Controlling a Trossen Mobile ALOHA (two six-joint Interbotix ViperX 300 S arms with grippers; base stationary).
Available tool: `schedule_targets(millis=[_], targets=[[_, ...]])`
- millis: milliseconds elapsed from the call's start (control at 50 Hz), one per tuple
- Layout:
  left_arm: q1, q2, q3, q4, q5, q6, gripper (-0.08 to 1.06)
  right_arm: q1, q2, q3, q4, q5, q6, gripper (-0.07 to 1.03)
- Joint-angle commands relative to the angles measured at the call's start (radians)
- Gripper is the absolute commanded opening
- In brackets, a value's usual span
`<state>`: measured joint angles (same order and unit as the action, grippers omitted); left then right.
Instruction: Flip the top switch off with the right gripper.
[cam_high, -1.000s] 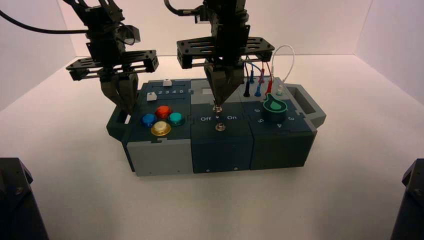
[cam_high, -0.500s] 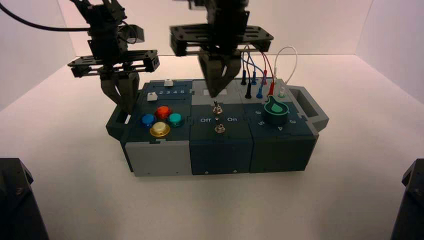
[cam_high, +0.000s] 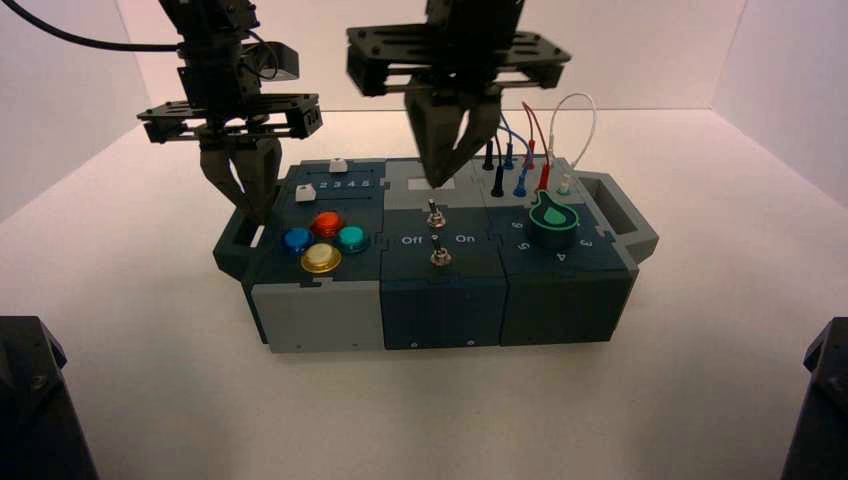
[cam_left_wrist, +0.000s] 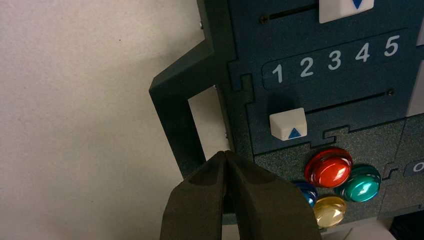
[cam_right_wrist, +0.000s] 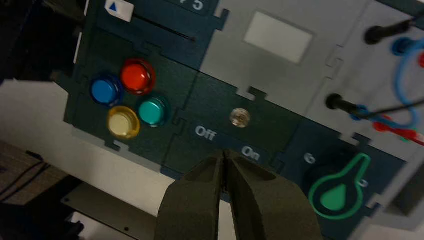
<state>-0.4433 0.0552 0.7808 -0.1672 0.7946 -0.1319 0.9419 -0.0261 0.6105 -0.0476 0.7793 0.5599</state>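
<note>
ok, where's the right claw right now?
High view: the right claw hangs shut above the pale grey plate, just behind the top switch, left of the wire plugs.

closed right tool (cam_right_wrist: 223, 159), top switch (cam_right_wrist: 240, 117) beyond

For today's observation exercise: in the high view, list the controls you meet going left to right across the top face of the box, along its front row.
Blue button → yellow button → teal button → lower toggle switch → green knob.
</note>
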Motion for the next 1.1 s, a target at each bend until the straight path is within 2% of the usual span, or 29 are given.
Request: schedule_targets(millis=[20,160,380,580,1100], targets=[[-0.020,-0.021,-0.034,-0.006,-0.009,0.002,-0.03,-0.026,-0.041,0.002,-0.020,0.005,0.006,-0.02],[-0.021,-0.012,-0.040,-0.005,-0.017,0.002,-0.03,-0.040,-0.026,0.003,-0.025,0.000,0.008,-0.02],[-0.020,0.020,-0.043,-0.005,-0.029,-0.011,-0.03,-0.040,0.061,-0.012,-0.026,-0.017,0.021,-0.02],[-0.020,0.048,-0.034,-0.005,-0.041,-0.009,-0.03,-0.020,0.112,-0.040,-0.020,-0.023,0.026,-0.02],[-0.020,0.060,-0.029,-0.005,-0.043,-0.003,-0.03,-0.011,0.146,-0.094,-0.017,-0.014,0.028,-0.02]])
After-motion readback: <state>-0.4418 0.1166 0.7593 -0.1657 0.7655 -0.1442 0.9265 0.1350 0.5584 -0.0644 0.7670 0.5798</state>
